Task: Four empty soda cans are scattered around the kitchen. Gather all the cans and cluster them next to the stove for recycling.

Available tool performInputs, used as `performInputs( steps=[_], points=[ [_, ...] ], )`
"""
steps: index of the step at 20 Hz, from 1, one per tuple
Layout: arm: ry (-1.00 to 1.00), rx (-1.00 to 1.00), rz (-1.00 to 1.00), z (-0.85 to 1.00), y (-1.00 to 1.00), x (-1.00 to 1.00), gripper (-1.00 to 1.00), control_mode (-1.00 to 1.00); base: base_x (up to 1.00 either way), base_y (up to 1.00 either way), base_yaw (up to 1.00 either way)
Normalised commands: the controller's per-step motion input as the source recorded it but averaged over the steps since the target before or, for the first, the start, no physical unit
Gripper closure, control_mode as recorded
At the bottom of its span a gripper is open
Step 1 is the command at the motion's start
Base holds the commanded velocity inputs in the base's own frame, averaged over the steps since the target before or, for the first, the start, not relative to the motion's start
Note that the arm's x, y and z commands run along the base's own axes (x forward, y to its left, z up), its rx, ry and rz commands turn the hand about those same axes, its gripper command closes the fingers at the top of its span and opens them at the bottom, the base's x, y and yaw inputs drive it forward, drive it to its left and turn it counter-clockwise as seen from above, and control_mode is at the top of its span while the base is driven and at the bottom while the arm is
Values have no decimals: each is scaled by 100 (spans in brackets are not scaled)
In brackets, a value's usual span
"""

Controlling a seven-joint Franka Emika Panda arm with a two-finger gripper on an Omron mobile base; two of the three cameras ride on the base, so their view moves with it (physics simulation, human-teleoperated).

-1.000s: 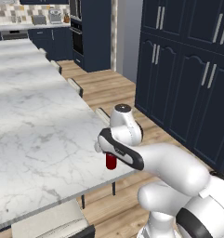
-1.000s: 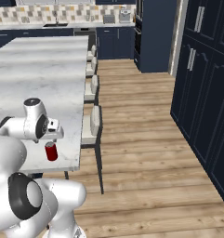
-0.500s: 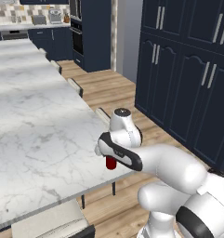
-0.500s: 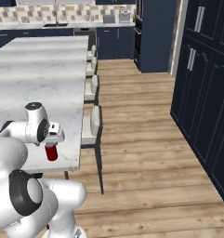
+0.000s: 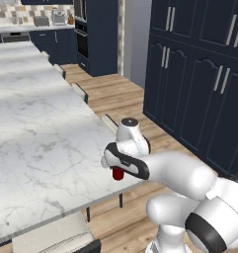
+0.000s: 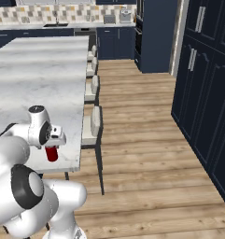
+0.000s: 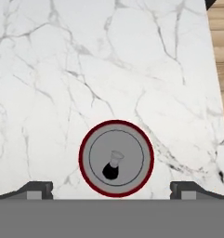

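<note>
A red soda can with a silvery top stands upright on the white marble island, close to its near corner. In the hand view I look straight down on its top. My gripper is open, and its dark fingertips stand wide on either side of the can, clear of it. From the base views, the can sits directly under my white hand, and the gripper hangs just over its top. The stove is out of view.
The island's edge runs just right of the can, with stools tucked along it above the wood floor. Tall navy cabinets line the right side. A far counter carries small appliances below a mosaic wall.
My hand has sunk slightly toward the can and shifted a little sideways. The can has not moved, and the jaws stay wide.
</note>
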Motion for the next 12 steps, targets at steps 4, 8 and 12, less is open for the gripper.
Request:
performInputs(
  steps=[4, 8, 12],
  points=[
    [1, 0, 0, -12, 0, 14, -100, -100, 0, 0, 0],
    [4, 0, 0, -10, 0, 18, -100, -100, 0, 0, 0],
    [5, 0, 0, -11, 0, 15, -100, -100, 0, 0, 0]
  ],
)
